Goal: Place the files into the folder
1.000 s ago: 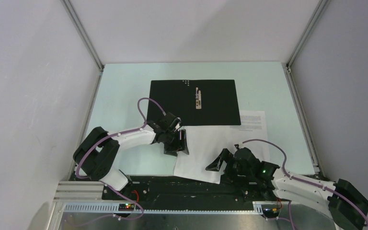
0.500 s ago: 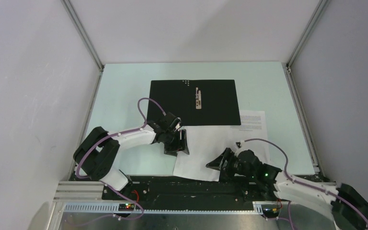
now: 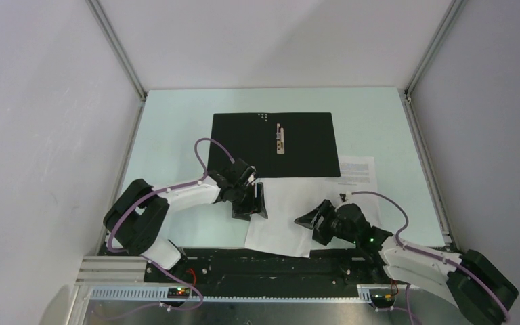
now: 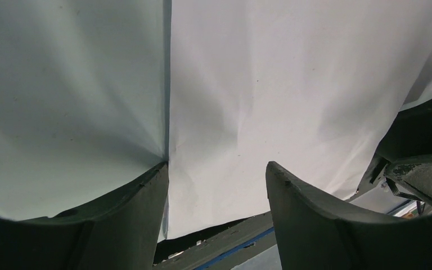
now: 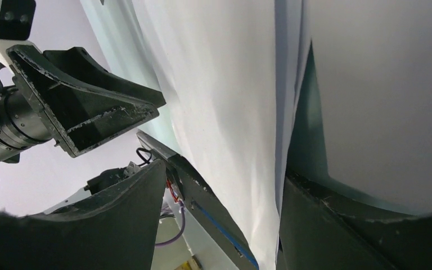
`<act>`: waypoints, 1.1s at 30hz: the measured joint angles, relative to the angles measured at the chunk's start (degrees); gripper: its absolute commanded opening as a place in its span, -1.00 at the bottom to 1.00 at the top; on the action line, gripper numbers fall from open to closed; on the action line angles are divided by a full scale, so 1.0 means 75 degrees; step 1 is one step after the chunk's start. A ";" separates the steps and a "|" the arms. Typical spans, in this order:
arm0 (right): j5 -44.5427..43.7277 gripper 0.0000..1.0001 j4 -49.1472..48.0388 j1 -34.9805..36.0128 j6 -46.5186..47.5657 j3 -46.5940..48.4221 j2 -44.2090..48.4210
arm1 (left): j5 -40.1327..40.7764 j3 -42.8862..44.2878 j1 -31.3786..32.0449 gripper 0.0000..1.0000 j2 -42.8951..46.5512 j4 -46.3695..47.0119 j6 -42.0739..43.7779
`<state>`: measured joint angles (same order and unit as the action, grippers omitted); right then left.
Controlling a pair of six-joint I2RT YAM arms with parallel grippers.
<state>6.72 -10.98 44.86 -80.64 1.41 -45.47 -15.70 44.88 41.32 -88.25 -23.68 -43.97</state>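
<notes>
The folder (image 3: 271,143) lies open at the table's middle back, black inside up, with its metal clip (image 3: 280,139). The plain white sheet (image 3: 281,217) lies tilted in front of it, partly over the printed sheet (image 3: 359,172). My left gripper (image 3: 250,202) is open, low over the plain sheet's left edge; in the left wrist view (image 4: 216,169) one finger (image 4: 124,219) stands at that edge of the sheet (image 4: 270,101). My right gripper (image 3: 318,220) is open, tipped sideways at the plain sheet's right side; its wrist view (image 5: 219,174) shows the sheet (image 5: 225,84) between the jaws.
The black base rail (image 3: 271,261) runs along the near edge, with the plain sheet's near corner overhanging it. Grey walls close in the table's left, back and right sides. The left gripper shows in the right wrist view (image 5: 84,107).
My right gripper has moved away from the near rail, up the table over the plain sheet's right side. The left gripper and the sheets have not visibly moved.
</notes>
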 measured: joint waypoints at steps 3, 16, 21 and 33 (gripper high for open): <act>0.0087 0.40 -0.0714 -0.0082 0.0117 0.0149 -0.0845 | 0.0000 0.0000 0.0003 0.41 0.0006 -0.0003 0.0006; 0.0099 -1.00 -0.1244 -0.0662 0.1236 0.1049 -0.3083 | -0.0114 -0.0035 -0.0370 0.88 0.0615 -0.0201 0.0367; 0.0793 -1.00 -0.0181 -0.0863 0.2098 0.1638 -0.2801 | -0.0443 -0.0044 -0.1163 0.98 0.1169 -0.0204 0.0560; 0.2617 -1.00 0.2296 -0.0828 0.3853 0.3325 -0.0737 | -0.1915 -0.0796 -0.1655 0.99 0.1376 0.0274 0.0519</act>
<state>26.35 6.24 38.65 -51.75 26.35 -51.00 -30.06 38.92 28.91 -77.93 -21.63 -40.07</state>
